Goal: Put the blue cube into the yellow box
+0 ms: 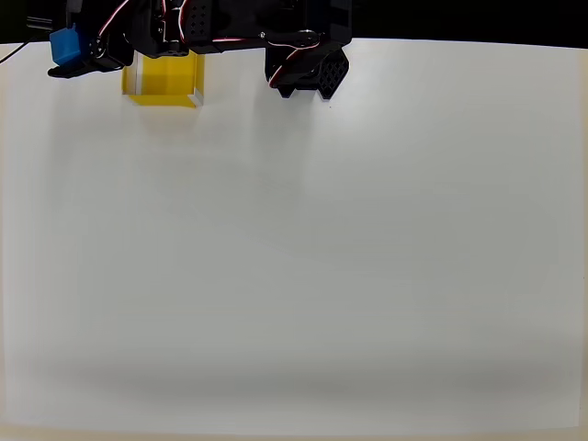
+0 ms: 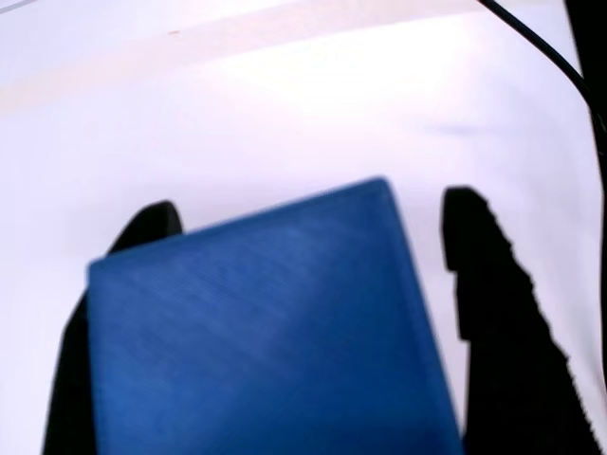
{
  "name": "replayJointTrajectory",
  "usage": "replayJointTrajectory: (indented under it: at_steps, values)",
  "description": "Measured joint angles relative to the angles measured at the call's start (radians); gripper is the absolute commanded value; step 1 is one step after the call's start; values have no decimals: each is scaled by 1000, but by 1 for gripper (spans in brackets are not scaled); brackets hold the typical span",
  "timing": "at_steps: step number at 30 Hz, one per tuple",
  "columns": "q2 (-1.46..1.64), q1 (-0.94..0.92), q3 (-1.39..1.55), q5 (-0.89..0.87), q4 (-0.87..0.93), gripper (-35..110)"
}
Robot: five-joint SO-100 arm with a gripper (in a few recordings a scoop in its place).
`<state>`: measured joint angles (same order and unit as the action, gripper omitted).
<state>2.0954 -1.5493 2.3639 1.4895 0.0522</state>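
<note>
End effector grips blue cube beside yellow box.

A plain white table is seen across nearly the whole overhead frame, with a faint grey shadow band along the lower part. A black background strip is seen along the top edge. In the wrist view, a thin black cable is seen at upper right.
</note>
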Motion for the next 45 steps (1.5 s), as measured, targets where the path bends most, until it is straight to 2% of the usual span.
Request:
replayJointTrajectory:
  at_steps: [4, 23, 40, 45]
  values:
    - [60, -11, 67, -3, 66, 20]
    - [383, -18, 453, -6, 110, 20]
    - [491, -34, 706, 212, 2, 20]
    - [511, -34, 723, 216, -14, 29]
